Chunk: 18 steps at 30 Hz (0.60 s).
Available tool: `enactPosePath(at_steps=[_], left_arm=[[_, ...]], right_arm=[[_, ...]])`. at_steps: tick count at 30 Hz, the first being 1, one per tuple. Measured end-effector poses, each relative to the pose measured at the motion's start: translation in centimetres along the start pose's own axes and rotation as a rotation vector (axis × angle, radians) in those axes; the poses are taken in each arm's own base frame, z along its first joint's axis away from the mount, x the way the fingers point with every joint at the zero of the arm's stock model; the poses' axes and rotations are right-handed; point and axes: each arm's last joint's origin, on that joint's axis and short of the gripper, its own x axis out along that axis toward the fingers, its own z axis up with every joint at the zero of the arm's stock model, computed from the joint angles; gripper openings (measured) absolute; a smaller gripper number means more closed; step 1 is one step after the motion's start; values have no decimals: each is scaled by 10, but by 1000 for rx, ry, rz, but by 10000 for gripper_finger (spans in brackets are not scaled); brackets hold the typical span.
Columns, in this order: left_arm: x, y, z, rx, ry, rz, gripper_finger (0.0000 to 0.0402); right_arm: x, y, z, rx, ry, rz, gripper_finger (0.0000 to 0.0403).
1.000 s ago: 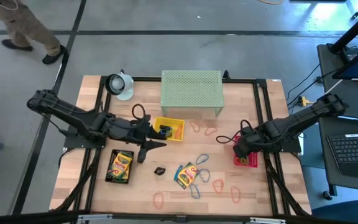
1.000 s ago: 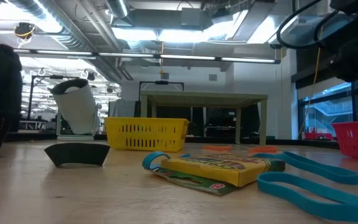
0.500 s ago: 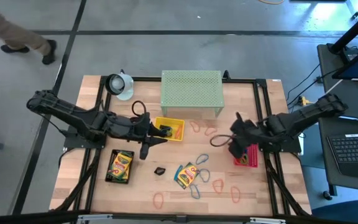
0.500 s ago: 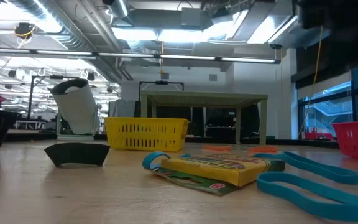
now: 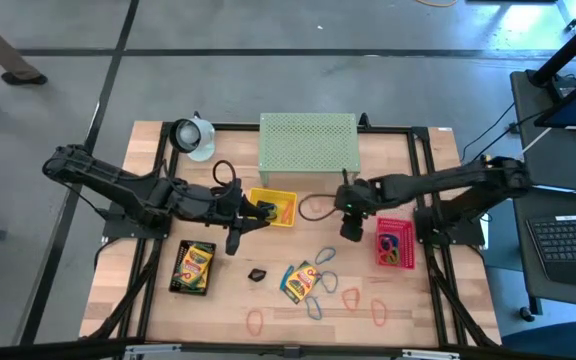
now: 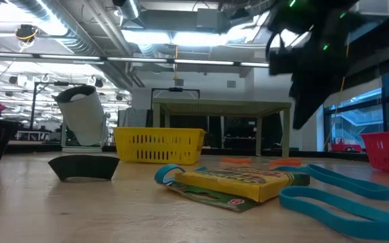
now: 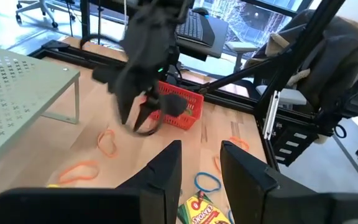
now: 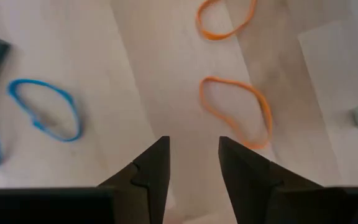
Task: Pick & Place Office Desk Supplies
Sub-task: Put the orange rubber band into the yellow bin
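Observation:
My left gripper [image 7: 201,165] is open and holds nothing; it hovers at the near-left rim of the yellow tray [image 5: 271,207]. My right gripper [image 8: 194,162] is open too. It hangs above the table's middle, left of the pink tray [image 5: 395,244], over two orange loops [image 8: 236,111] [image 8: 225,17] and a blue loop [image 8: 45,107] that lie flat on the wood. One crayon box [image 5: 299,281] lies on the table among blue loops [image 5: 313,305]. Another crayon box [image 5: 194,266] sits in the black tray. A black clip [image 5: 257,273] stands on the table.
The pale green mesh shelf [image 5: 307,148] stands at the far middle, with a white roll [image 5: 194,138] to its left. More orange loops [image 5: 351,297] [image 5: 257,320] lie near the near edge. A black frame rims the table. In the left wrist view the right arm [image 7: 148,68] is in front of the pink tray [image 7: 178,106].
My right gripper has left the pink tray and swung toward the table's left, and it is now over the loops at the middle. My left gripper has stayed by the yellow tray. Nothing on the table has moved.

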Motion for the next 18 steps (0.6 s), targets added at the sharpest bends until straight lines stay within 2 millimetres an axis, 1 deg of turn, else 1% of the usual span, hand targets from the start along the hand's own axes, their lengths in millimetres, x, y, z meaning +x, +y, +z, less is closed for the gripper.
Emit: enactPosePath(at_steps=[6,12,18], left_arm=[[0,1,-3,8,27,7,104],[0,0,-5,5,57,-26,104],[0,0,-5,4,64,-42,104]], right_arm=[[26,-12,9,-38,48,13,139],[43,-22,12,-67,80,22,139],[58,-31,12,-62,135,25,138]])
